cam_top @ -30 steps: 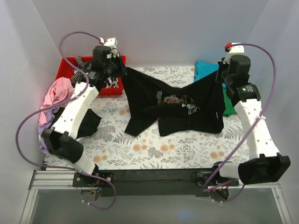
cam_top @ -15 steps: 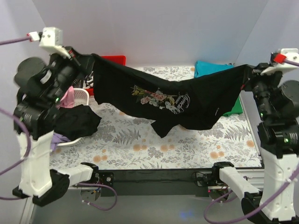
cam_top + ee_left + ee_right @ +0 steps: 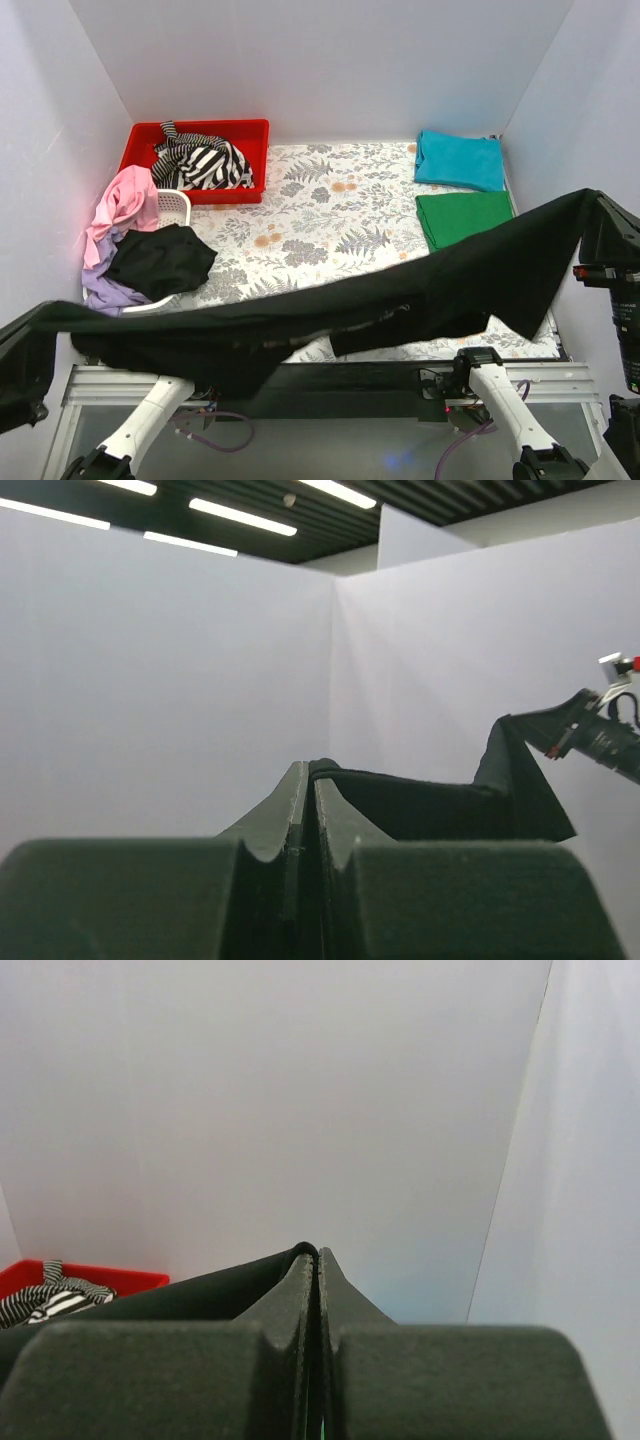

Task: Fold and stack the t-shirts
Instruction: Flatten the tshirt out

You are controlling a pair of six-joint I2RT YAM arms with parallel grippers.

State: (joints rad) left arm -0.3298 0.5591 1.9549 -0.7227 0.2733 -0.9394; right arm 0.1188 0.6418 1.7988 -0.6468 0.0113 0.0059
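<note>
The black tee (image 3: 470,280) is held in the air, stretched into a long band over the near edge of the table (image 3: 330,215). Its long axis runs left to right, and in the top view it slopes upward toward the right end. Part of the print is seen, as blurred pale marks near the middle. A slack fold hangs from the lower edge near the middle.

The left end is pinched in the left gripper (image 3: 305,775), whose jaws are pressed together on a hem with no gap seen between them. The right end is pinched in the right gripper (image 3: 318,1253), whose jaws are likewise closed tight on the cloth edge. In the top view the left gripper is mostly hidden by cloth at the left border, and the right arm is seen at the right border beside the wall.

Behind the band, at the far right of the table, a teal tee (image 3: 458,160) is laid folded. A green tee (image 3: 465,215) is laid folded just in front of it, with a narrow strip of table between the two. At the far left, a striped tee (image 3: 205,165) is crumpled in a red bin (image 3: 260,150). In front of the bin, a white basket (image 3: 180,205) is draped with a pink tee (image 3: 125,200), a dark garment (image 3: 160,260) and a lilac tee (image 3: 100,290), all heaped together.
</note>
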